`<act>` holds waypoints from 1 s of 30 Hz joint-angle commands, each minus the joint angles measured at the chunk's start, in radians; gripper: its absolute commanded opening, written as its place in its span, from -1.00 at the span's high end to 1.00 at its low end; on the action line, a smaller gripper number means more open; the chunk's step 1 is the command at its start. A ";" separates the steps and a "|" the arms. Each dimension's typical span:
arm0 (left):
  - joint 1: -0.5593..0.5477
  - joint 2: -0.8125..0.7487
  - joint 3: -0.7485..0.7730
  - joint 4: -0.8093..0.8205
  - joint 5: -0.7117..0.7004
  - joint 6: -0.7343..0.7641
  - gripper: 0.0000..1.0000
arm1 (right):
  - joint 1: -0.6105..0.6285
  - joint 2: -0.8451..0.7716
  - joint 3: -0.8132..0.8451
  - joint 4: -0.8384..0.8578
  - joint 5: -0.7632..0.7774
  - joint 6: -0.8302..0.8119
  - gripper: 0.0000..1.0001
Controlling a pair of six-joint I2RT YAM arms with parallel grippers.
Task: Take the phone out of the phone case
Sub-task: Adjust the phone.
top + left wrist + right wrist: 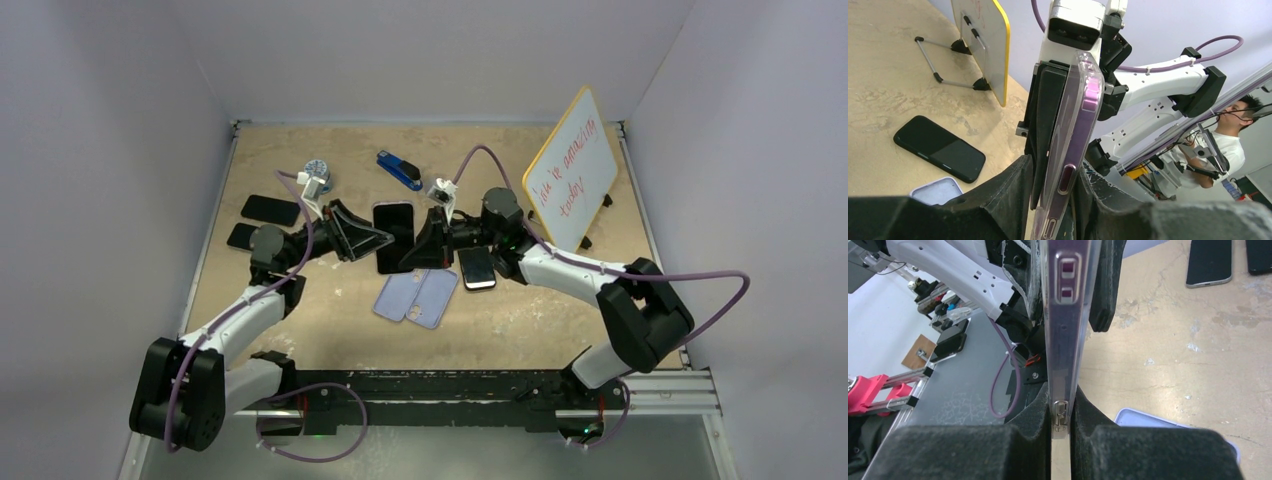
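A purple phone (394, 222) in a clear phone case (1066, 130) is held flat above the middle of the table, between both arms. My right gripper (1061, 425) is shut on its one end, both pads pressed flat against the faces of the phone (1066, 330). My left gripper (1063, 200) straddles the other end. One of its fingers touches the phone's purple side (1089, 102), while the other stands a little off the case, with a right-gripper finger (1047, 105) in that gap. In the top view the left gripper (386, 240) and right gripper (407, 262) meet at the phone.
Two empty lilac cases (417, 298) lie just in front of the grippers, with a phone (478, 268) to their right. Two black phones (271, 210) lie at the left. A blue object (400, 170) and a whiteboard (572, 170) on a stand are behind.
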 commanded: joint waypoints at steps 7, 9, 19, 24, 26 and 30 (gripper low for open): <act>-0.019 -0.016 0.041 0.021 -0.015 -0.002 1.00 | 0.004 -0.020 0.064 0.007 -0.014 -0.032 0.97; -0.019 -0.025 0.036 0.019 -0.030 -0.007 1.00 | 0.004 -0.027 0.049 0.009 -0.007 -0.041 0.82; -0.019 -0.022 0.058 -0.018 -0.026 -0.019 1.00 | 0.004 -0.092 0.024 -0.205 -0.050 -0.319 0.25; -0.019 -0.024 0.066 -0.011 -0.007 -0.034 1.00 | 0.004 -0.108 0.008 -0.204 -0.066 -0.369 0.17; -0.019 -0.029 0.070 -0.018 -0.006 -0.034 1.00 | 0.004 -0.109 0.006 -0.202 -0.069 -0.383 0.16; -0.019 -0.031 0.073 -0.019 -0.004 -0.043 1.00 | 0.006 -0.109 -0.001 -0.203 -0.084 -0.413 0.15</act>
